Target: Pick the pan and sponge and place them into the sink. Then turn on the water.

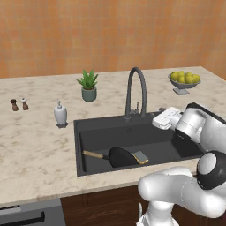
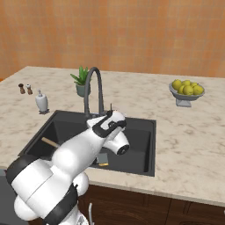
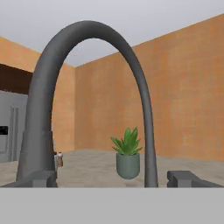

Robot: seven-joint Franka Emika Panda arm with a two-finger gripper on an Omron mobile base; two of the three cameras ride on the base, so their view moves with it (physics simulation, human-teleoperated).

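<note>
The black pan [image 1: 120, 157] lies in the dark sink [image 1: 132, 132], its wooden handle [image 1: 92, 154] pointing left. The yellow sponge [image 1: 141, 156] rests against the pan's right side, grey-green face up. In the right base view the arm hides the pan's bowl, and only the handle [image 2: 49, 141] and part of the sponge [image 2: 103, 159] show. My gripper [image 1: 156, 120] hovers over the sink's back right, level with the base of the arched faucet [image 1: 135, 90] and just right of it. Its fingertips [image 3: 187, 178] stand wide apart, open, with the faucet [image 3: 87, 39] close ahead. No water falls from the spout.
On the counter behind the sink stands a potted plant [image 1: 88, 86], and to the sink's left a soap dispenser [image 1: 60, 114] and two small shakers [image 1: 19, 104]. A bowl of lemons [image 1: 184, 80] sits at the back right. A stove edge [image 1: 26, 214] shows at the lower left.
</note>
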